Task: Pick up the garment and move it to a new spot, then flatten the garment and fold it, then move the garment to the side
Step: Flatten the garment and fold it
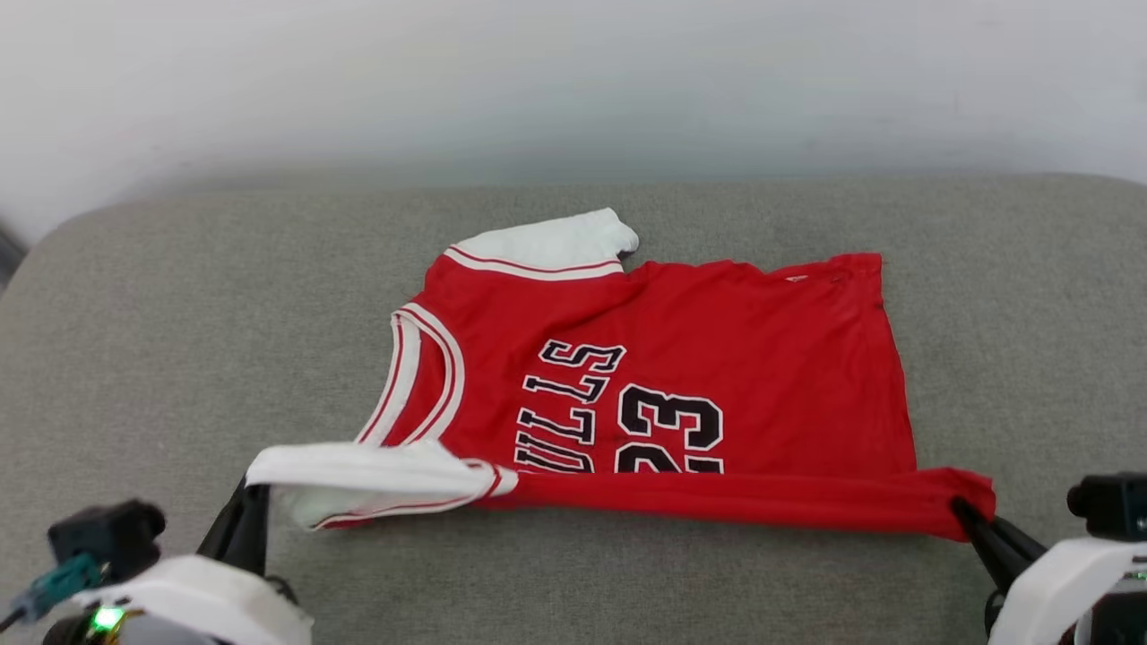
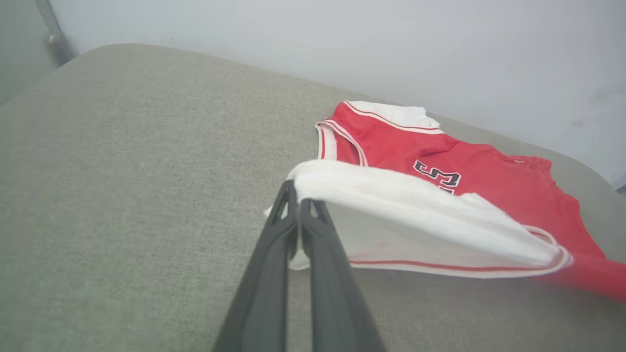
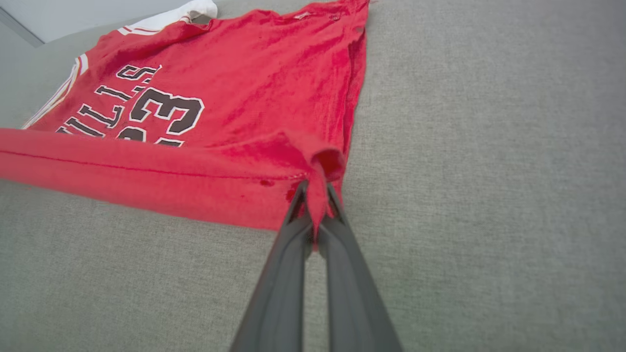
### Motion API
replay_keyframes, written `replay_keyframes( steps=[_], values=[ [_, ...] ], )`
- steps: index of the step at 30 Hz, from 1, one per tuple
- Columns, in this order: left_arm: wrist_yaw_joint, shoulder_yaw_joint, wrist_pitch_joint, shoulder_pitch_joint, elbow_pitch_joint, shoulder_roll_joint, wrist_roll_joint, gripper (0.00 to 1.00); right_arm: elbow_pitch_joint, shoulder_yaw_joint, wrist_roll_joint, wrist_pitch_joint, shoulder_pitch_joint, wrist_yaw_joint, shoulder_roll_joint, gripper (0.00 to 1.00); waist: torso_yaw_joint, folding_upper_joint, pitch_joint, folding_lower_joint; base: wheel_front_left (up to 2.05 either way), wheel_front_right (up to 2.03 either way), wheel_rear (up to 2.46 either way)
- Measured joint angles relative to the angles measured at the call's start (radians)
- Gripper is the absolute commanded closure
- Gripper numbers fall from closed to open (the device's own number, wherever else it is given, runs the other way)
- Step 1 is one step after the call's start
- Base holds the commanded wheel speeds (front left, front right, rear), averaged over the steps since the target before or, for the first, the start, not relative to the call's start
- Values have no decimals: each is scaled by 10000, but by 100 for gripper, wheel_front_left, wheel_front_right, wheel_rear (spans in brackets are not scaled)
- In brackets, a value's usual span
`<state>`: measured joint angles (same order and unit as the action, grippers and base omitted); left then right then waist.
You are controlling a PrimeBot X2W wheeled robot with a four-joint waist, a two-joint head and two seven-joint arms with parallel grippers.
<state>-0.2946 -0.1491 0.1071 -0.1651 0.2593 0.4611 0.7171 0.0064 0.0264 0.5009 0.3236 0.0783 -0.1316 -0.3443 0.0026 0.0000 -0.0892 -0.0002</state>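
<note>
Nearest the robot, both hands are clenched on the near edge of the red jersey T-shirt [image 1: 762, 358]. The left hand [image 1: 249, 494] pinches the end of the near white sleeve [image 1: 358, 475]. The right hand [image 1: 966, 512] pinches the near hem corner [image 1: 972, 491], and red cloth bunches between its dark fingers [image 3: 293, 230] in the right wrist view. Between the two grips the near side edge [image 1: 717, 497] runs as a taut band, raised off the grey upholstered pad [image 1: 179, 340] and rolled slightly over the lower part of the print.

Beyond that band, the body of the shirt lies spread near the middle of the pad, front up, with only light wrinkles. The neckline trim [image 1: 430, 376] is toward the robot's left and the hem toward its right. The black number 23 [image 1: 668, 425] and the lettering beside it are partly hidden by the raised edge. Farther off, the far white sleeve [image 1: 547, 242] lies flat on the pad, and a pale wall [image 1: 573, 81] stands behind.

By the look of it, the moving and flattening are done and the first fold is just starting. What seems left is to carry the near edge over toward the far side, make any further folds, and then shift the folded shirt to the side.
</note>
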Motion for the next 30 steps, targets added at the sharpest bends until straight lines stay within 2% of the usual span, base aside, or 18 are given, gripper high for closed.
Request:
replay_keyframes(
  steps=[5,13,23,24,25,27,28,30],
  values=[
    [462,-449,148,1445,-1074,-282,61,100,-48,-153,-330,884,-823,2,159,100,-54,0,-401,2,0,0,0],
    [1285,-721,-242,3447,-3344,-863,318,100,828,431,-355,1256,-2592,4,23,100,-103,0,-1268,3,0,0,0],
    [2165,-1317,-117,5026,-5800,-1310,435,100,2796,1513,-69,604,-4266,6,-182,100,-135,0,-2184,3,0,0,0],
    [2261,-1369,-67,5114,-5996,-1338,456,100,3003,1657,-46,518,-4394,6,-192,87,-150,0,-2234,3,0,0,0],
    [2353,-1396,-15,5228,-6203,-1365,523,79,3252,1776,27,437,-4497,6,-192,63,-164,0,-2277,3,0,0,0],
    [2514,-1432,86,5443,-6495,-1417,625,33,3563,1998,123,88,-4629,6,-196,0,-178,0,-2334,3,0,0,0],
    [2571,-1430,82,5524,-6602,-1461,679,0,3685,2092,159,-63,-4698,6,-221,0,-178,0,-2355,3,0,0,0],
    [2673,-1415,23,5620,-6809,-1484,708,0,3852,2263,301,-491,-4783,4,-224,0,-183,0,-2358,3,0,0,0]
  ],
)
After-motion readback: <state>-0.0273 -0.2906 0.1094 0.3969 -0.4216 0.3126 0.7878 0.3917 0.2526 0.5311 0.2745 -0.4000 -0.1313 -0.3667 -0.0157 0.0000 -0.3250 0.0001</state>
